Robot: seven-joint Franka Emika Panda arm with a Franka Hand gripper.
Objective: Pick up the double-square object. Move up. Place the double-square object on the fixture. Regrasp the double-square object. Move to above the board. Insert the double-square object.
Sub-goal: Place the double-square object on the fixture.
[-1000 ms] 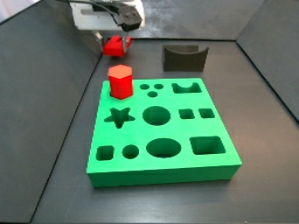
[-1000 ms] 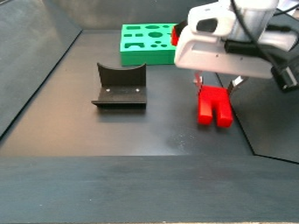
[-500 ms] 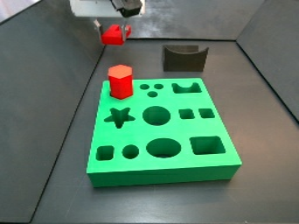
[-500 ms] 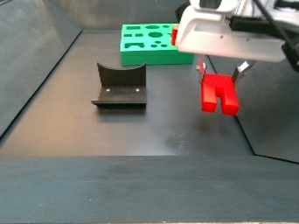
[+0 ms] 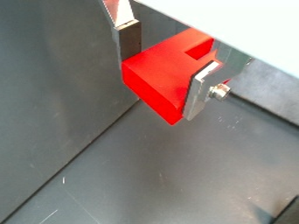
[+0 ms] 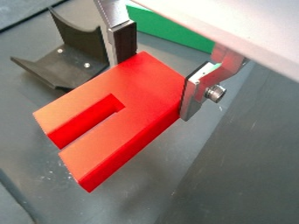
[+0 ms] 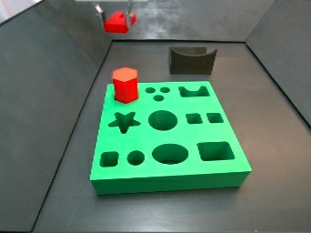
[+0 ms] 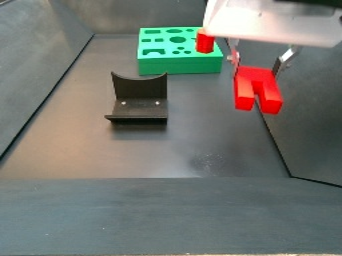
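Note:
My gripper (image 8: 254, 62) is shut on the red double-square object (image 8: 254, 91), which hangs well above the dark floor with its two lobes pointing sideways. In both wrist views the silver fingers (image 5: 129, 39) clamp the object's (image 5: 163, 74) plain end, and its notch (image 6: 87, 118) shows between the lobes. In a side view the gripper (image 7: 116, 11) and the object (image 7: 116, 22) are at the upper edge, far from the green board (image 7: 170, 136). The dark fixture (image 8: 135, 98) stands on the floor to the left of the object, with the board (image 8: 178, 50) behind it.
A tall red hexagonal prism (image 7: 124, 85) stands in the board's far left corner. The fixture (image 7: 191, 59) sits just beyond the board. Dark walls close in the floor on the sides, and one (image 8: 314, 110) rises right beside the held object.
The gripper has risen steadily with the double-square object, lifting it off the floor and higher in both side views.

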